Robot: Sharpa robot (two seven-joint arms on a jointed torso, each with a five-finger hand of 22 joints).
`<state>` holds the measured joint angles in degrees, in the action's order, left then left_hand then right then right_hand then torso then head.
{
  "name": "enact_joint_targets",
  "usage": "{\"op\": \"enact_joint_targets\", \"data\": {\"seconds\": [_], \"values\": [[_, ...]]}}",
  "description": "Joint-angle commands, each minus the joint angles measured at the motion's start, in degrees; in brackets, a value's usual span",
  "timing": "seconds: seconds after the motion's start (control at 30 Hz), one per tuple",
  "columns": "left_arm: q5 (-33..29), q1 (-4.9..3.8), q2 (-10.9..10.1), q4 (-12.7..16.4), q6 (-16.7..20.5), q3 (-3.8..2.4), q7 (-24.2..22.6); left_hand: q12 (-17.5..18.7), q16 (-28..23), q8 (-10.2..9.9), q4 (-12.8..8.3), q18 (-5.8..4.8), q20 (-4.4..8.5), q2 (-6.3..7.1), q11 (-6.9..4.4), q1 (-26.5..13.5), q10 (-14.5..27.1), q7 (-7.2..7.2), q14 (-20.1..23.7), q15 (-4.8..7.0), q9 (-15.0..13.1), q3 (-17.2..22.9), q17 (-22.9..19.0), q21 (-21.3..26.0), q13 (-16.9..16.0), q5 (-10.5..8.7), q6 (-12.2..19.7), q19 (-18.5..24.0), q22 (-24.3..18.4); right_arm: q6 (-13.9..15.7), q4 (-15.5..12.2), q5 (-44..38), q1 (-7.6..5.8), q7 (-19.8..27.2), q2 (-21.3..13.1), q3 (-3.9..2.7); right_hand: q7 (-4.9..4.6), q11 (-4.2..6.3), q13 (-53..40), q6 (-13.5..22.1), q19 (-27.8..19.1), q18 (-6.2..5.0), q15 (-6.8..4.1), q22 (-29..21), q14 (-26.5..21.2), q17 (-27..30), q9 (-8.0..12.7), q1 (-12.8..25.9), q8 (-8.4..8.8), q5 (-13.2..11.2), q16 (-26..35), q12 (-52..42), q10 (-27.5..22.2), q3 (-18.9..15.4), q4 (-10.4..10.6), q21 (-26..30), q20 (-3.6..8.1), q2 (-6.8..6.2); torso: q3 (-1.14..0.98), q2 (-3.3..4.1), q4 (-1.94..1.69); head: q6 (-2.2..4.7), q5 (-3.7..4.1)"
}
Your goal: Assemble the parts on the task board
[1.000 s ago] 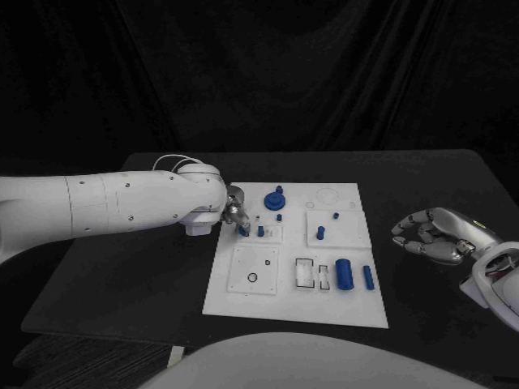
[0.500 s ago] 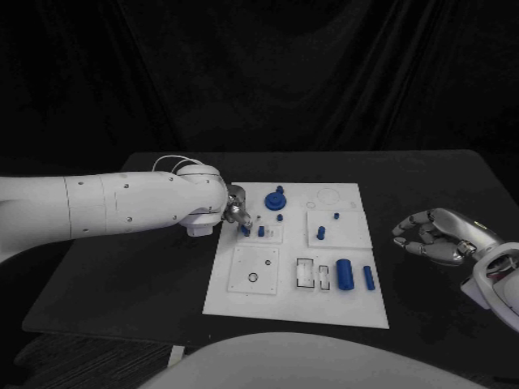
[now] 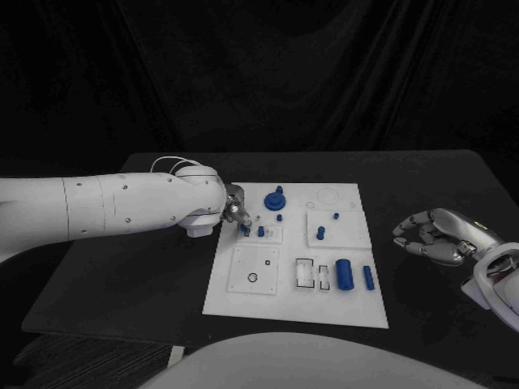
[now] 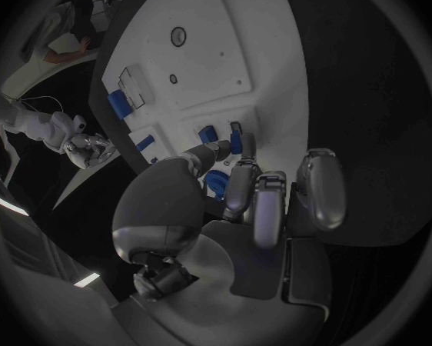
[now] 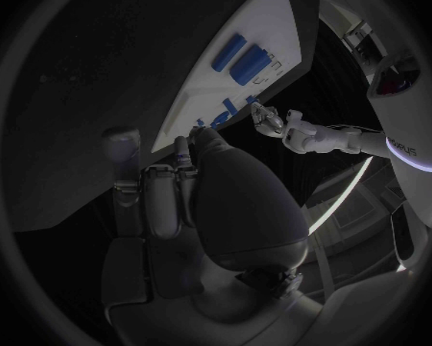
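The white task board (image 3: 294, 301) lies in the middle of the black table. My left hand (image 3: 234, 212) is over the board's upper left area, fingertips held above it. In the left wrist view my left hand (image 4: 235, 200) pinches a small blue part (image 4: 237, 142) between thumb and a finger, close to the board (image 4: 226, 46). A second small blue part (image 3: 261, 231) stands just beside it. My right hand (image 3: 433, 235) hovers over the table right of the board, fingers curled in with nothing in them; the right wrist view shows this hand (image 5: 216, 200) beside the board (image 5: 207, 100).
A blue knob (image 3: 275, 198) and small blue pegs (image 3: 320, 232) stand in the board's upper half. Two blue cylinders (image 3: 345, 273) lie at its lower right, next to white rectangular slots (image 3: 312, 275). Bare black table (image 3: 131, 275) surrounds the board.
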<state>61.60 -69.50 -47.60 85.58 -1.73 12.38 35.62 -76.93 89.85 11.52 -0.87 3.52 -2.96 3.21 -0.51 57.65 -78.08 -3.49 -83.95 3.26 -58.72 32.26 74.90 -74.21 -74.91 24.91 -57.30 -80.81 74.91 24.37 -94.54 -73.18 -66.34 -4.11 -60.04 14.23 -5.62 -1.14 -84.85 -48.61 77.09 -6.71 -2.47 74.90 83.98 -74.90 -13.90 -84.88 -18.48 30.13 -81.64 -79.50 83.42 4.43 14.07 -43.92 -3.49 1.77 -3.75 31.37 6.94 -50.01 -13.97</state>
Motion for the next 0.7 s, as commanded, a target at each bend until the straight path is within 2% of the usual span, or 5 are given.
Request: {"op": "enact_joint_targets", "data": {"seconds": [0.03,0.7], "values": [[0.1,0.15,0.0,0.1,0.8,-0.02,-0.4,-0.1,0.2,-0.3,0.2,0.29,-0.21,-0.57,0.00,0.1,0.1,0.21,-6.0,-0.02,0.1,0.0,15.1,0.0,-3.3,0.23,0.0,0.2,10.0,-0.3,-0.1,-0.1,0.13,-1.0,-0.1,-0.03,-0.48,0.08,4.9,0.0,-0.4,-0.68,-0.25,5.2,2.8,-3.5,0.1,-0.5,-0.03,0.2,0.4,0.8,0.8,0.4,0.0,0.1,-0.02,0.06,0.02,0.03,-0.04,0.01,0.00],[0.1,0.44,0.2,-0.1,0.7,-0.02,-0.5,0.2,0.2,-0.4,0.1,0.41,-0.22,-0.69,-0.01,0.2,0.4,0.23,-6.0,-0.02,0.1,0.0,15.1,0.5,-3.0,0.40,0.1,0.4,9.9,-0.4,0.0,-0.1,0.15,-1.0,0.0,-0.03,-0.49,0.05,5.0,0.1,-0.5,-0.68,-0.23,5.2,2.8,-3.5,0.1,-0.5,0.00,0.2,0.4,1.0,0.8,0.5,0.0,0.2,-0.03,0.05,0.03,0.06,-0.06,0.01,-0.26]]}}
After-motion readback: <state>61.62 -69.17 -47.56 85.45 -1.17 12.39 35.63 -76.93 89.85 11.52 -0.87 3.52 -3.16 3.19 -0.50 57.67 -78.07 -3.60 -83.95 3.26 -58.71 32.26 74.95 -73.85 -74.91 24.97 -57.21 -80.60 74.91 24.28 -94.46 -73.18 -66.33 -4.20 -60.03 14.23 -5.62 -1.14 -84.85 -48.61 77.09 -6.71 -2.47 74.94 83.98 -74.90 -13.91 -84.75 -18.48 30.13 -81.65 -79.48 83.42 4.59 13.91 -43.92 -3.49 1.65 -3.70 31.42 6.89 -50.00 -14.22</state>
